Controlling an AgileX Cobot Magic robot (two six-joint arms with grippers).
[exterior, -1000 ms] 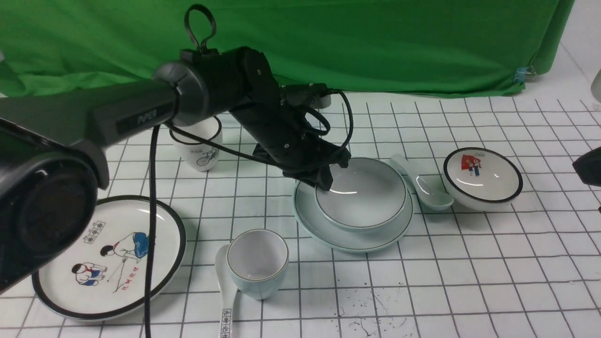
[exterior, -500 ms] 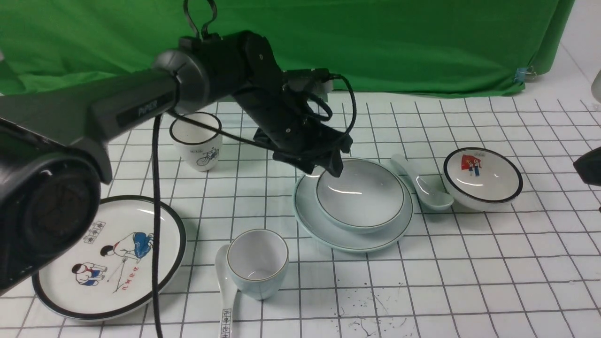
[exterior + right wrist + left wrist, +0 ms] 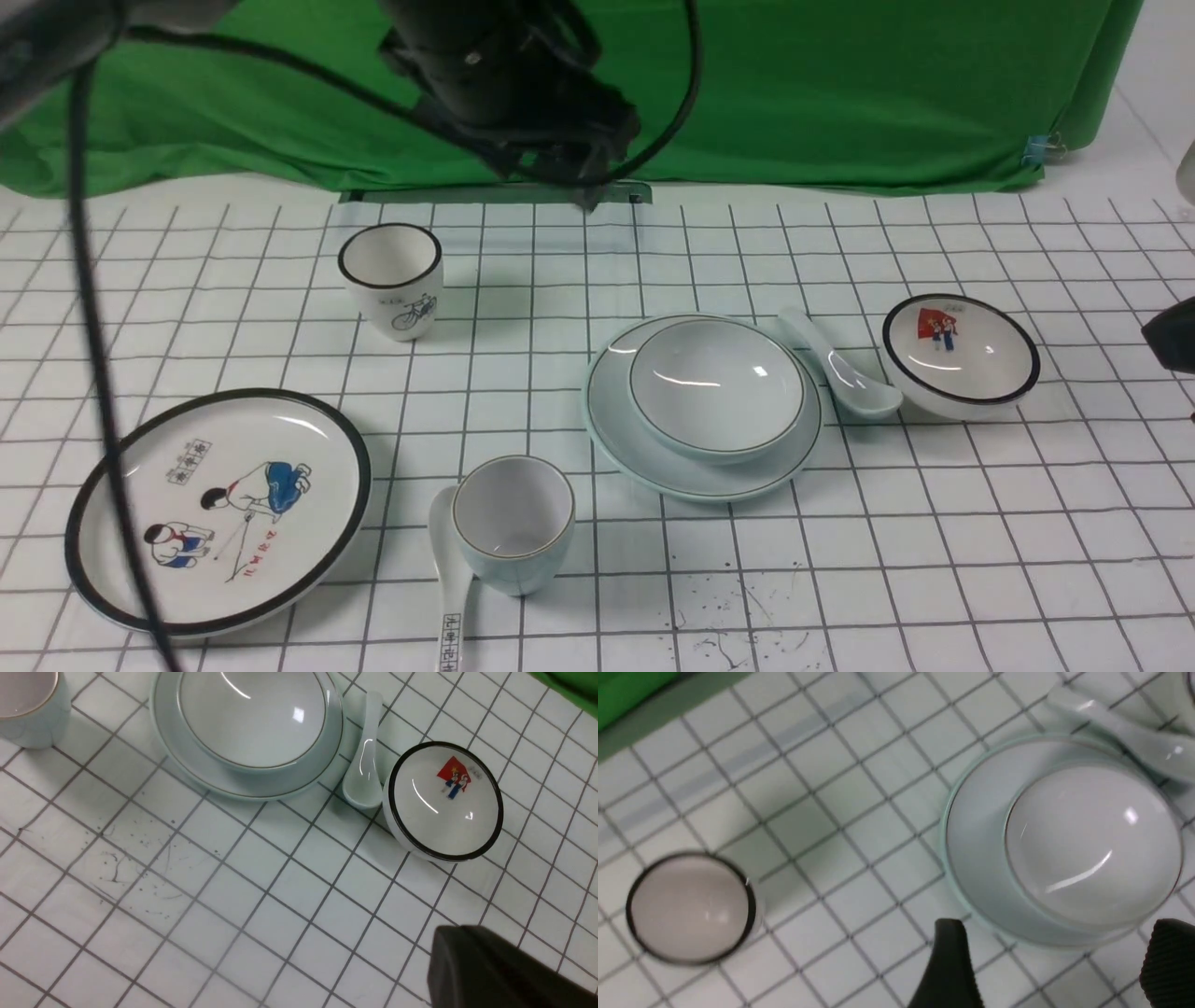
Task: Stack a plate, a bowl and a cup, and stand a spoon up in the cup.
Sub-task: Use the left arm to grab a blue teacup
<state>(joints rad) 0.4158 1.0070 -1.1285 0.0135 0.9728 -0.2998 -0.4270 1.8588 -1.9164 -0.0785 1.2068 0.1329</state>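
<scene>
1. Left claw (image 3: 1059,952) spread, empty, high over the table (image 3: 934,560); right claw (image 3: 1172,331): can't tell.
2. Pale blue-green bowl (image 3: 717,387) sits in matching round plate (image 3: 616,439).
3. Next, likely: small handleless blue-green cup (image 3: 512,523), near-left of plate; pinch rim away from touching white printed-handle spoon (image 3: 448,579).

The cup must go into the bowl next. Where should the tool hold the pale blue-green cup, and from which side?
Probably from above, pinching the cup at its rim, inside and outside: it stands upright, open, handleless. Avoid its left side, where the printed spoon lies close.
</scene>
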